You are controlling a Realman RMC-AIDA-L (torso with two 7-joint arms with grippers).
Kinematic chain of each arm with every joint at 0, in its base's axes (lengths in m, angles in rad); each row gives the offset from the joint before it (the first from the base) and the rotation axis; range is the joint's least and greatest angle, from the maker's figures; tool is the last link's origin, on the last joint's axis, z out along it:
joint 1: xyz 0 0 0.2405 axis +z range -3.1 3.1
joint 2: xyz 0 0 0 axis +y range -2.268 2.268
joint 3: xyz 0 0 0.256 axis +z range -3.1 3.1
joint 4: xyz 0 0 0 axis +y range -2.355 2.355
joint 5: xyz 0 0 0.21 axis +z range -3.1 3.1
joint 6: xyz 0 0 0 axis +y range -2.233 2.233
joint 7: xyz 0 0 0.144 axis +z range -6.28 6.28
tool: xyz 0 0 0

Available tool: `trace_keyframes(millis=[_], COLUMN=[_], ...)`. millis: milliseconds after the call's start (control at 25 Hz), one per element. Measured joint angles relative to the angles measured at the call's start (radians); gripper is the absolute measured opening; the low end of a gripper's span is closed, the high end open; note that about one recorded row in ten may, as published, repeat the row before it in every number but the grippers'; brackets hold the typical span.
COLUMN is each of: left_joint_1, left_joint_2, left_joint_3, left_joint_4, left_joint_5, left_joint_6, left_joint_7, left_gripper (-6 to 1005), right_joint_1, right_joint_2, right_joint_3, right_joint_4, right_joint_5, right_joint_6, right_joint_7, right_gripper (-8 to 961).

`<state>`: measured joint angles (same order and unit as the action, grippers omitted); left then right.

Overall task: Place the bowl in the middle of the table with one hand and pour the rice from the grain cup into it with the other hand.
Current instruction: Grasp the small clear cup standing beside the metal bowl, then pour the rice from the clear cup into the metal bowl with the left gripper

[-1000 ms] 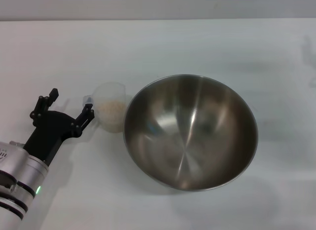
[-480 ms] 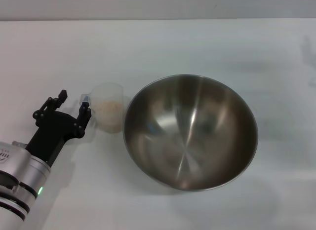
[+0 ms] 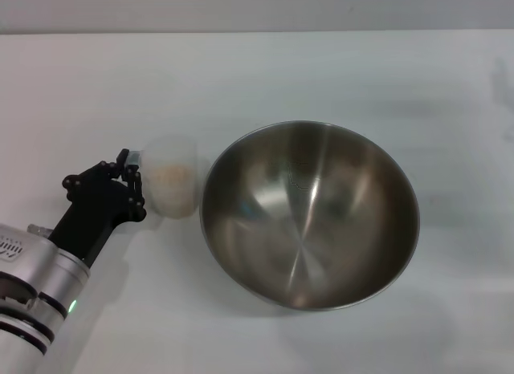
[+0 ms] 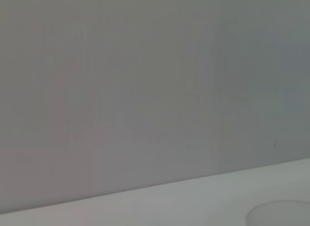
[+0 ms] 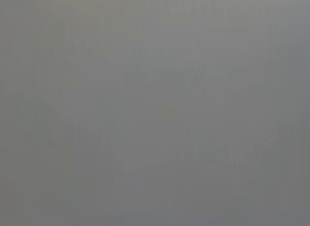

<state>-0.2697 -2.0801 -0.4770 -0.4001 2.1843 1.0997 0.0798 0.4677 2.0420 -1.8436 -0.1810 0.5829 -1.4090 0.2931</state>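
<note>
The steel bowl (image 3: 309, 214) stands on the white table (image 3: 321, 69), near the middle of the head view. The clear grain cup (image 3: 172, 184) stands just left of it, almost touching its rim, with the pale rice (image 3: 170, 176) inside. My left gripper (image 3: 131, 172) reaches in from the lower left and its black fingers are closed on the cup's small side handle. The cup stands upright on the table. The right arm is out of view. The right wrist view shows only plain grey.
The left wrist view shows a grey wall above the table's far edge (image 4: 160, 187) and a faint round shape (image 4: 280, 214) at one corner. White tabletop lies behind and to the right of the bowl.
My left gripper moved toward the cup and its fingers closed from wide open onto the cup's handle. The cup shifted slightly. The bowl has not moved.
</note>
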Motion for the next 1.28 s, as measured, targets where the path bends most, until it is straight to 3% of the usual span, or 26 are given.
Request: trace_keyframes(millis=[280,480,560,720,760,800,840,960,1080,1120,1280], left_joint_1=[-0.006,-0.013,-0.023,-0.028,-0.034,-0.057,-0.057,-0.101,-0.125,-0.151,-0.174], left_joint_2=[0.000,0.000,0.000,0.000,0.000,0.000,0.000,0.001,0.001,0.001,0.000], left_joint_3=[-0.006,-0.013,-0.017,-0.012,-0.003,0.046,0.046,0.131,0.177,0.224,0.268], left_joint_4=[-0.010,-0.011,-0.013,-0.011,-0.009,-0.002,-0.002,0.007,0.010,0.011,0.011], left_joint_5=[-0.004,-0.007,-0.005,-0.003,0.000,0.002,0.002,0.002,0.003,0.003,0.003], left_joint_6=[0.012,0.061,0.177,0.213,0.261,0.364,0.364,0.435,0.446,0.447,0.443], left_joint_7=[0.000,0.027,0.147,0.191,0.252,0.455,0.455,0.723,0.841,0.973,1.102], left_gripper=[42,35,32,31,33,34,35,39,43,44,49], right_joint_1=[-0.003,-0.005,-0.005,-0.004,-0.004,-0.003,-0.002,0.000,0.003,0.003,0.003], right_joint_2=[0.000,0.000,0.000,-0.001,-0.001,-0.001,-0.001,-0.003,-0.004,-0.004,-0.004], right_joint_3=[0.000,0.000,0.000,0.001,0.001,0.001,0.002,0.002,0.002,0.002,0.002], right_joint_4=[0.000,0.000,0.000,0.000,0.000,0.000,0.000,0.000,0.000,0.000,-0.002], right_joint_5=[0.000,0.000,0.000,0.002,0.004,0.005,0.006,0.007,0.007,0.007,0.007], right_joint_6=[0.005,0.000,-0.001,-0.002,-0.002,-0.002,-0.002,0.001,0.003,0.002,-0.002], right_joint_7=[0.000,0.000,0.000,-0.003,-0.005,-0.006,-0.007,-0.008,-0.008,-0.008,-0.008], right_gripper=[464,463,463,463,463,463,462,462,462,462,461])
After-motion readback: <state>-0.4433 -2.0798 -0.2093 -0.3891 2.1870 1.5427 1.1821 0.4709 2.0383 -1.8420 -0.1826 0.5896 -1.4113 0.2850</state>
